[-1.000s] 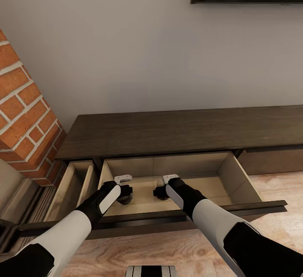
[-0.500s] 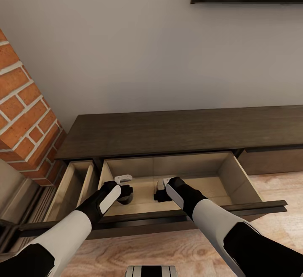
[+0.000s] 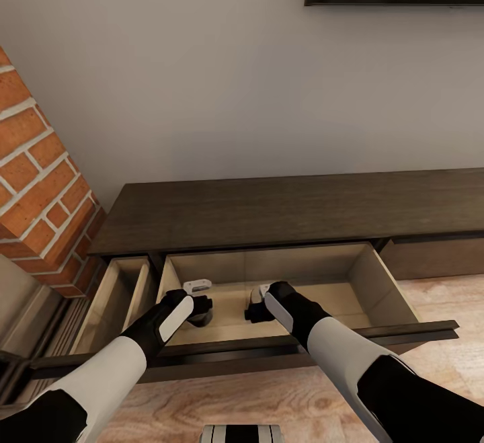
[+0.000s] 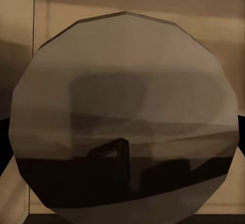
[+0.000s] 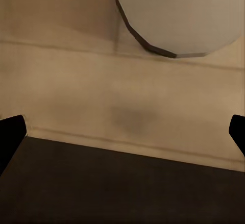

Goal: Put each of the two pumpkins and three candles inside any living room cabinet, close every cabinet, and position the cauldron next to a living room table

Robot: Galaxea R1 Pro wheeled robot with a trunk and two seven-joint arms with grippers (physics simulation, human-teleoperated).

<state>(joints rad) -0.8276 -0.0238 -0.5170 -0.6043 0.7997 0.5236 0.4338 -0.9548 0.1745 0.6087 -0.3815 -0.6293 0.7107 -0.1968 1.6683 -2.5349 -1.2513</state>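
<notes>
The long, low dark-brown cabinet runs left to right along the grey wall, its long axis parallel to the wall, with a brick column at its left end. Its wide middle drawer is pulled out toward the robot, pale inside, and a narrower drawer to its left is also open.

Both arms reach down into the wide drawer. In the left wrist view a candle stands upright just below the camera, its round faceted top face toward the lens; the left gripper is right over it, but I cannot tell how its jaws stand. The right gripper is spread wide with nothing between its fingertips, over the drawer floor, with another candle upright nearby.
</notes>
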